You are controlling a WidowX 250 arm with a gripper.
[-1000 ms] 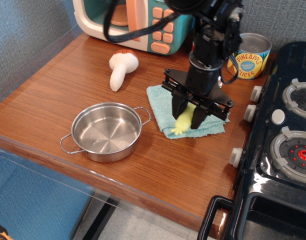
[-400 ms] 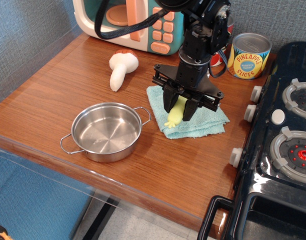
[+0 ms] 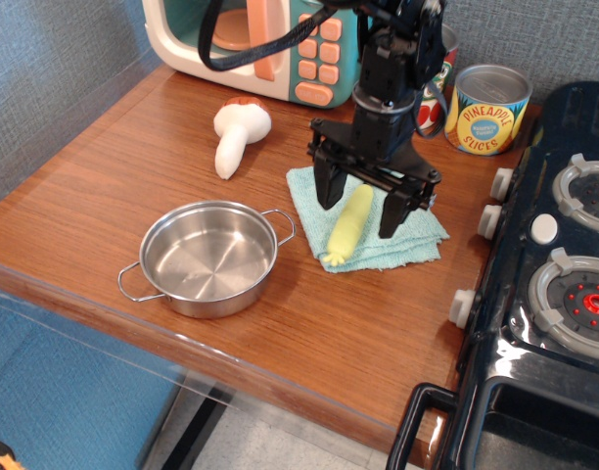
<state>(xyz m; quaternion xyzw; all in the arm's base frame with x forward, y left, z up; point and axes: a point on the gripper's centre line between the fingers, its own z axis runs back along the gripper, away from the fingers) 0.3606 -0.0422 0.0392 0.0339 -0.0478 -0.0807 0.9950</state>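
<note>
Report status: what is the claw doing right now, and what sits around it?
Claw open, astride the yellow toy, not gripping. Toy lies on the teal cloth. Steel pot to the left, mushroom behind.

One camera covered the scene. It stood off the front of the wooden table (image 3: 104, 215), raised well above it, and looked down at a slant toward the back wall. It sat at middling range: the toy microwave (image 3: 265, 44) was cropped at the top edge, the stove (image 3: 554, 294) ran off the right, and floor showed below.
</note>
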